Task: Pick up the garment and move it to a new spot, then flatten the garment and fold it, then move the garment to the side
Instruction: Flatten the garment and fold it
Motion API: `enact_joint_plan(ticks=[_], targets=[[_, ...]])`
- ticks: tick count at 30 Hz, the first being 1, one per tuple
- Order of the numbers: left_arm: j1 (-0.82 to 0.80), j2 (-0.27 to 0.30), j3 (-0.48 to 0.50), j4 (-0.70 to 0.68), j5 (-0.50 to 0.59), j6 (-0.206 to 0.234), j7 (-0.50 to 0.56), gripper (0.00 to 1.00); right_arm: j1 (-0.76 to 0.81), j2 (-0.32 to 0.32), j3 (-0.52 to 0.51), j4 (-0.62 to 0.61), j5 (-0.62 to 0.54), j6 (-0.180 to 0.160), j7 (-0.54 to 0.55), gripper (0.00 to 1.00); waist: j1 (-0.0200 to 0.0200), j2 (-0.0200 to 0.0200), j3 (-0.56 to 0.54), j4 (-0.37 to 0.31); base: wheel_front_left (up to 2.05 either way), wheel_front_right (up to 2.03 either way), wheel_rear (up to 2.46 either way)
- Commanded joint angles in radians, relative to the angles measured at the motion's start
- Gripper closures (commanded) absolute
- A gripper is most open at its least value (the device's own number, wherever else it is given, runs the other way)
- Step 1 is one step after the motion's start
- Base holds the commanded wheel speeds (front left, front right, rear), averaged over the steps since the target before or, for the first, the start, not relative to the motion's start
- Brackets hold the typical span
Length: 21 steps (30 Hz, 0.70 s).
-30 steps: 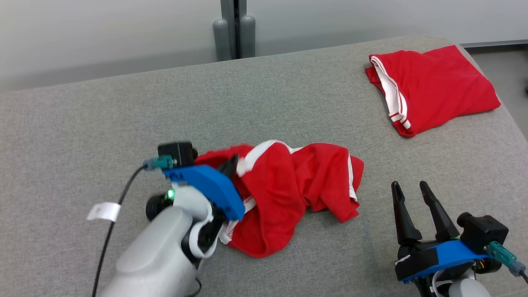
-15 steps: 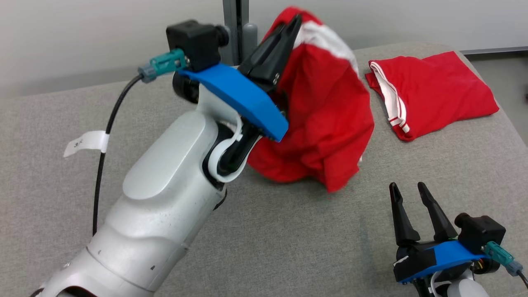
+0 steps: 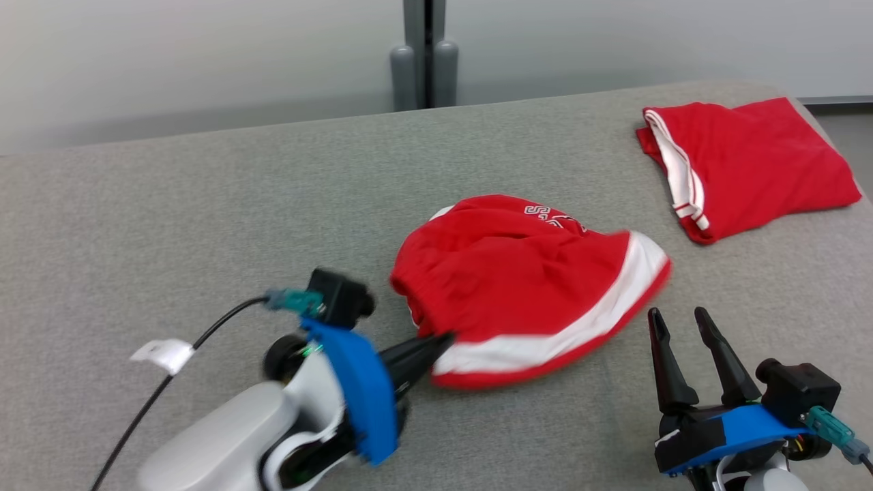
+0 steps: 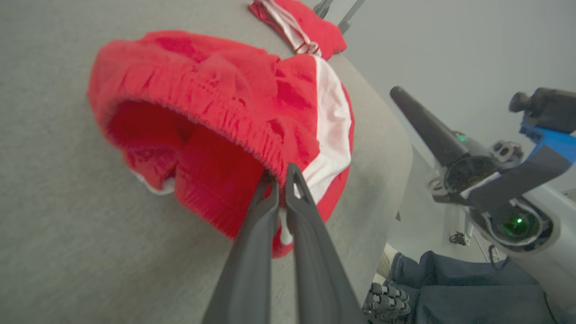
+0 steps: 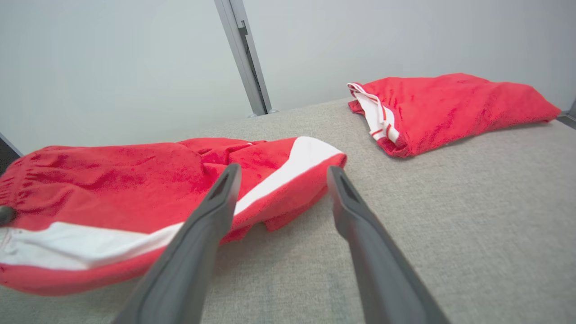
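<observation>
A red garment (image 3: 525, 286) with a white side stripe lies spread and puffed up on the middle of the grey surface (image 3: 204, 225). My left gripper (image 3: 443, 339) is shut on its near left corner, pinching the gathered waistband (image 4: 252, 144) between both fingers (image 4: 252, 234). In the right wrist view the garment (image 5: 135, 189) lies just ahead and to the left. My right gripper (image 3: 676, 326) stands open a little to the right of the garment's hem, with nothing between its fingers (image 5: 207, 220).
A second red garment (image 3: 750, 164), folded, with white trim, lies at the far right corner of the surface. A grey post (image 3: 426, 54) stands behind the far edge. A person's dark-trousered leg (image 4: 450, 288) shows beyond the surface's edge in the left wrist view.
My left gripper swung the garment up high, then brought it down, so it now lies spread out further right. The head camera shifted a little. The right gripper stayed still and open.
</observation>
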Motion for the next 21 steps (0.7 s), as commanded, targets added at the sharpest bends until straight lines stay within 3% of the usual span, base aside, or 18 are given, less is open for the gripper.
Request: enact_joint_plan(ticks=[1, 2, 4, 8, 10, 16, 21], targets=[[0.005, 0.012, 0.002, -0.003, 0.003, -0.004, 0.002, 1.0, 0.011, -0.003, -0.002, -0.005, -0.002, 0.0, 0.0, 0.0, 0.0, -0.0001, 0.007, 0.009, 0.0, 0.0, 0.0], [0.035, 0.085, -0.017, -0.011, 0.021, 0.028, 0.038, 1.0, 0.011, -0.002, -0.002, -0.009, -0.003, 0.0, 0.003, 0.0, 0.0, -0.0001, 0.009, 0.028, 0.0, 0.0, 0.0], [0.04, 0.145, -0.034, -0.017, 0.075, 0.073, 0.044, 1.0, 0.011, -0.002, -0.003, -0.011, -0.003, 0.0, 0.003, 0.0, 0.0, -0.0001, 0.012, 0.048, 0.0, 0.0, 0.0], [0.055, 0.188, -0.021, -0.01, 0.138, 0.166, -0.005, 1.0, 0.004, -0.003, 0.001, -0.015, -0.005, 0.0, 0.006, 0.0, 0.0, -0.0001, 0.017, 0.077, 0.0, 0.0, 0.0], [0.062, 0.183, -0.006, 0.003, 0.153, 0.209, -0.035, 1.0, -0.003, -0.002, 0.003, -0.016, -0.003, 0.0, 0.007, 0.0, 0.0, -0.0001, 0.019, 0.084, 0.0, 0.0, 0.0], [0.097, 0.134, 0.03, 0.045, 0.142, 0.285, -0.119, 1.0, -0.009, -0.003, 0.008, -0.015, -0.002, 0.0, 0.006, 0.0, 0.0, -0.0001, 0.022, 0.085, 0.0, 0.0, 0.0], [0.133, 0.101, 0.042, 0.11, 0.147, 0.319, -0.188, 1.0, -0.01, -0.003, -0.001, -0.019, -0.012, 0.0, 0.012, 0.0, 0.0, -0.0001, 0.023, 0.076, 0.0, 0.0, 0.0]])
